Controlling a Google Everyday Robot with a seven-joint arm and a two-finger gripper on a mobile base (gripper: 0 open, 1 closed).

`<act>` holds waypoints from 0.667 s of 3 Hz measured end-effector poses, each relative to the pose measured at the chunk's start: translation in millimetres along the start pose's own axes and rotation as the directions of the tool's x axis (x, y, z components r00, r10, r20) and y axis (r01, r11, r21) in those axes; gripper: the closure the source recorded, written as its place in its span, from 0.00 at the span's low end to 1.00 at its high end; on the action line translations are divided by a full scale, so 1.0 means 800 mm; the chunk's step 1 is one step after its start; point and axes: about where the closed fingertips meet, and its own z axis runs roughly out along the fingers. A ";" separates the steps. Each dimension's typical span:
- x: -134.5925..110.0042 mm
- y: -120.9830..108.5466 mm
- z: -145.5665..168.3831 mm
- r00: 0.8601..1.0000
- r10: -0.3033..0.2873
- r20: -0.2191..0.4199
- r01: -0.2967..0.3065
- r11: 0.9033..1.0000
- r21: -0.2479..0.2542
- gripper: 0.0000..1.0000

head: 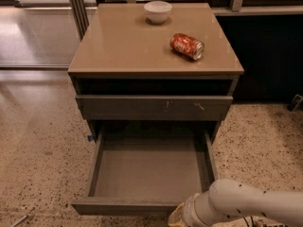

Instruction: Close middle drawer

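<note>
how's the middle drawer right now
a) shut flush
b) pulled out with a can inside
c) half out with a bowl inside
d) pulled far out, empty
d: the middle drawer is pulled far out with a bare tray, the can lies up on the cabinet top, and the pincer is down by the drawer's front.

A small white ceramic bowl [158, 11] stands upright near the back edge of the smooth tan cabinet top [123, 46]. A red crumpled soda can [187, 46] lies on its side to the right, well apart from the bowl. Below the top, a grey-brown drawer front with pale scratch marks [154, 108] sits nearly shut. Speckled beige terrazzo floor [42, 164] surrounds the cabinet.
</note>
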 end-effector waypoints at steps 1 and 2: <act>-0.002 -0.006 0.010 1.000 0.001 0.003 -0.001 1.000 0.011 1.00; -0.035 -0.027 0.022 0.998 -0.016 0.057 0.015 1.000 0.021 1.00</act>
